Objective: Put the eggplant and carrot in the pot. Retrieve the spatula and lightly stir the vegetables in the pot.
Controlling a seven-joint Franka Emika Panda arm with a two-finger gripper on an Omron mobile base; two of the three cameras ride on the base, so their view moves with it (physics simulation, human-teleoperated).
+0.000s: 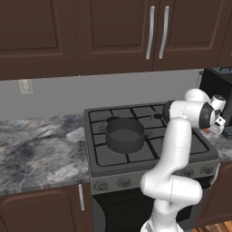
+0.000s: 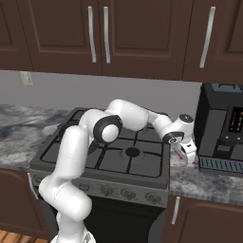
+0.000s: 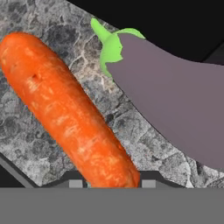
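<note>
Evidently the fingers (image 3: pixel 112 183) are sitting astride the near end of the carrot (image 3: pixel 65 109), whether pinching it I cannot tell; its long axis is running away from them across the marbled surface (image 3: pixel 35 144), eggplant (image 3: pixel 175 100) lying just beside.

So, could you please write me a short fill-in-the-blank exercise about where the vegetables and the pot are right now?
1. The pot stands on the ____.
2. The carrot and the eggplant lie on the marbled ____.
3. Inside, the pot is ____.
4. The hand is closest to the ____.

Missing words: stove; counter; empty; carrot
</note>
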